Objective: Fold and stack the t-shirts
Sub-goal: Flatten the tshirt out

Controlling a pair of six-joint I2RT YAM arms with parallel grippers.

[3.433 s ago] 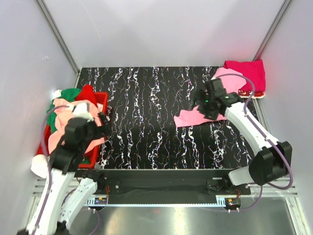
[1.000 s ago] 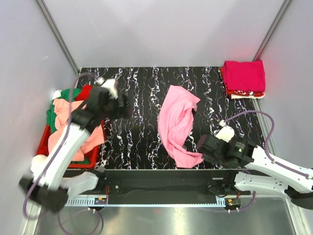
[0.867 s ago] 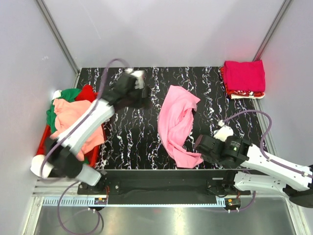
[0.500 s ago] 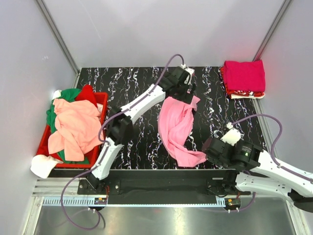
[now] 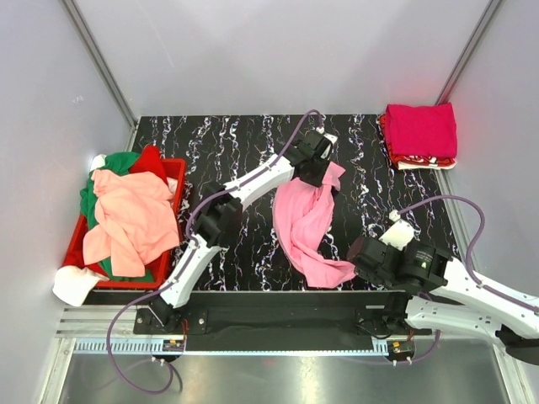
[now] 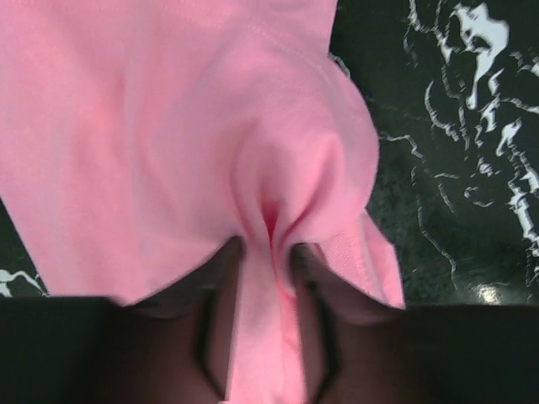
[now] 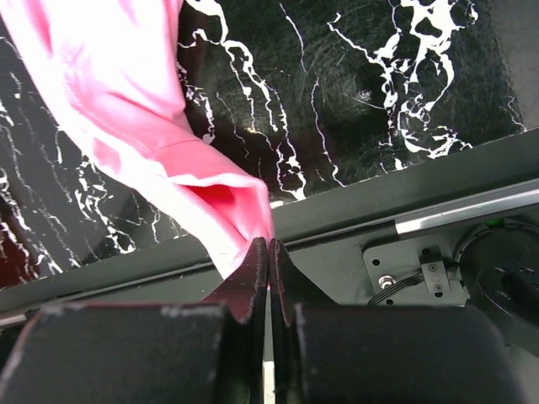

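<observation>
Folded stack (image 5: pixel 421 135) done, far-right corner. Pink t-shirt (image 5: pixel 303 219), unfolded on surface (image 5: pixel 236 151), is pinched at far end by left claw (image 6: pixel 268 252) & at near corner by closed right claw (image 7: pixel 268 252). Other shirts (image 5: pixel 130 219) are left in crate (image 5: pixel 177 168).

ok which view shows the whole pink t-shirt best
Top external: the whole pink t-shirt shows, crumpled along the table. Left wrist gives only a fold pinched in the left gripper; right wrist only a corner at the right gripper.
</observation>
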